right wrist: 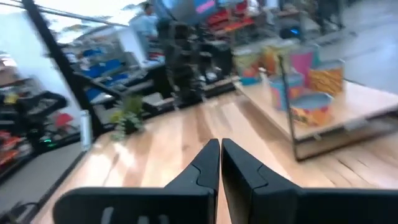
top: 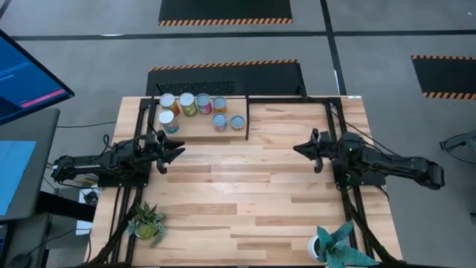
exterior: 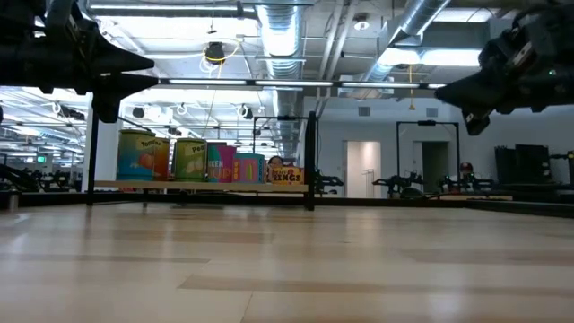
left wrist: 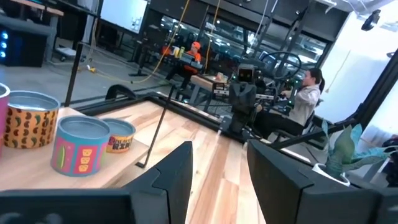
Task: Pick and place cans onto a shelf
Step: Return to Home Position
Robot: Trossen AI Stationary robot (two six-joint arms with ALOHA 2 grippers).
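Since all seven cans (top: 204,103) stand on the shelf (top: 197,129) at the far left of the table (top: 260,190), four in a far row and three nearer, and none lies on the bare tabletop, the placing appears complete; the step in hand is judged to be the return of both arms to rest. Left gripper (top: 178,151) hovers above the table just on the near side of the shelf, its fingers (left wrist: 180,171) spread apart with nothing between them; right gripper (top: 299,149) hovers at the right, well apart from the shelf, its fingers (right wrist: 208,165) pressed together and holding nothing; the two face each other across the table's middle. The next move probably calls for drawing each arm toward its own side, the left one kept clear of the nearest cans and the shelf's black frame; the left plant (top: 147,221) and right plant (top: 338,246) at the near edge seem out of the way.
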